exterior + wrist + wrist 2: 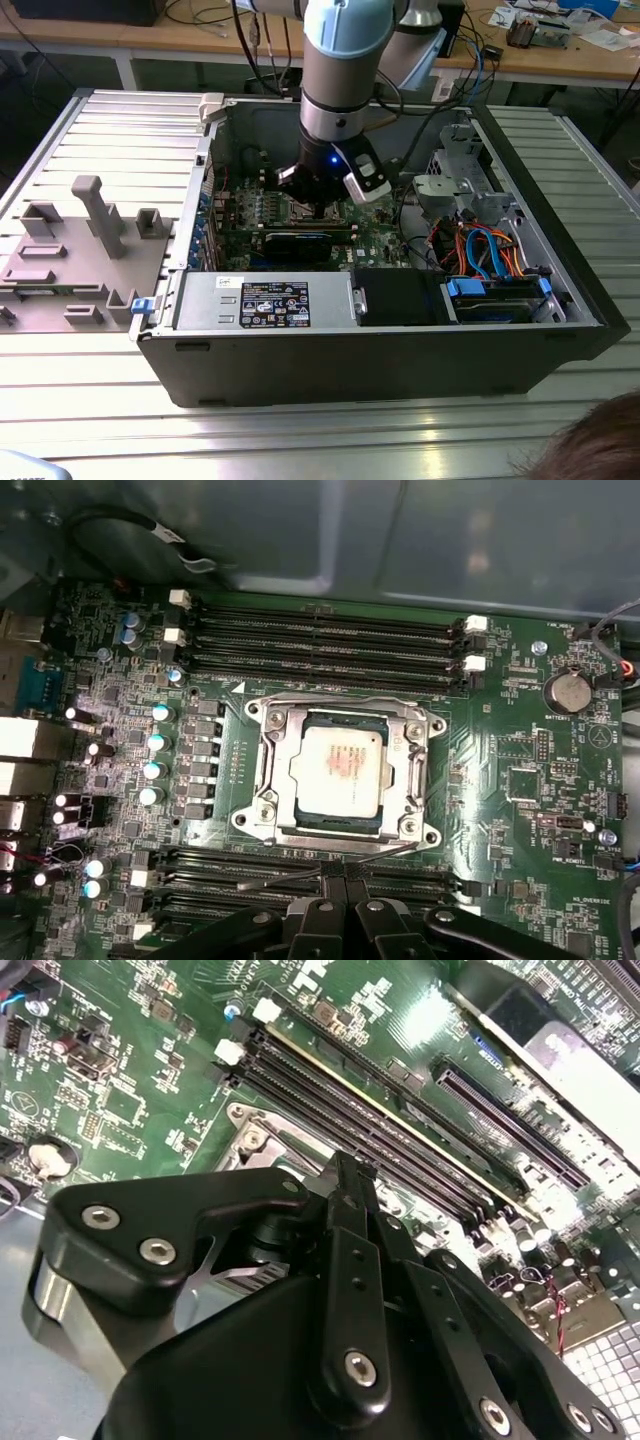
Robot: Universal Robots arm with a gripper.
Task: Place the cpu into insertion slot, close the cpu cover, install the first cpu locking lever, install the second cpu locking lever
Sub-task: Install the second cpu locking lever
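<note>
My pincer [338,880], black and two-fingered, has its fingers [352,1260] pressed together in both wrist views. A thin grey wire locking lever [390,855] runs just past the tips; I do not pinch it, though I may touch it.

Just beyond the tips, in the first wrist view, the small flat square cpu with the pale silver metal top [340,770] lies flat in the square silvery-rimmed insertion slot [340,832] of the green motherboard [520,770]. It lies top face up, its edges square with the socket (being square, it has no long axis of its own). The thin silvery frame-shaped cpu cover [272,770] lies down around it, the chip showing through its window. The long black memory slots [320,640] flank the socket on two opposite sides, and their long axis runs parallel to the cpu's nearest edges.

In the exterior view, taking my pincer [320,205] as the clock's centre, a black graphics card [300,243] lies close at six o'clock, with the grey power supply box [265,300] beyond it. Orange and blue cables [485,255] are at four, a grey plastic parts holder [90,240] well off at nine, and a person's hair [590,445] at five.
</note>
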